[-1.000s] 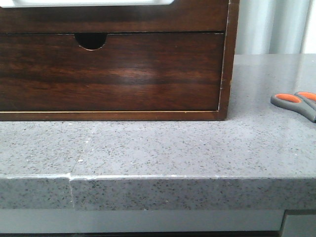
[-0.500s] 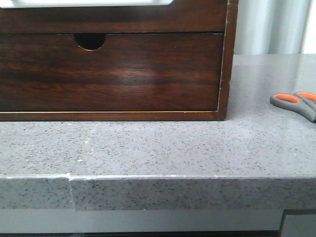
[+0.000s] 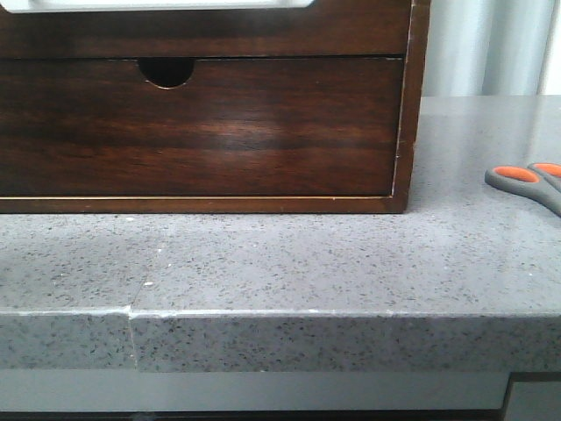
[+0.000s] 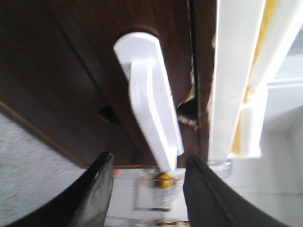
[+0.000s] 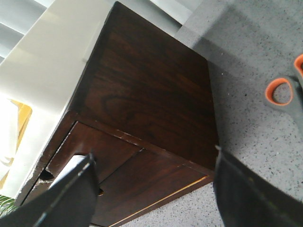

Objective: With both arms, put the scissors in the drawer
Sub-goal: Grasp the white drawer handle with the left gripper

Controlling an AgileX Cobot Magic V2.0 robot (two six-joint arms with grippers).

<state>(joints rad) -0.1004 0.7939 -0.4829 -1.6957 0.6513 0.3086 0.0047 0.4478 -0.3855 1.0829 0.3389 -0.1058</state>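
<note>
The drawer is the wide dark wood front with a half-round notch; it sits shut in the wooden box. The scissors, grey with orange-lined loops, lie on the grey counter at the far right, cut by the frame edge. One whole loop and part of the other show in the right wrist view. My left gripper is open, close to the box's dark front, with the end of a white handle-like piece showing between its fingers. My right gripper is open and empty above the box's right front corner. Neither gripper shows in the front view.
The wooden box stands on a speckled grey counter with a seam at its front edge. A white part sits on the upper front. White and yellow panels stand beside the box. Blinds hang behind.
The whole front view has shifted a few pixels: box, scissors and counter seam all sit slightly further right. The drawer stays shut and the scissors lie where they were.
</note>
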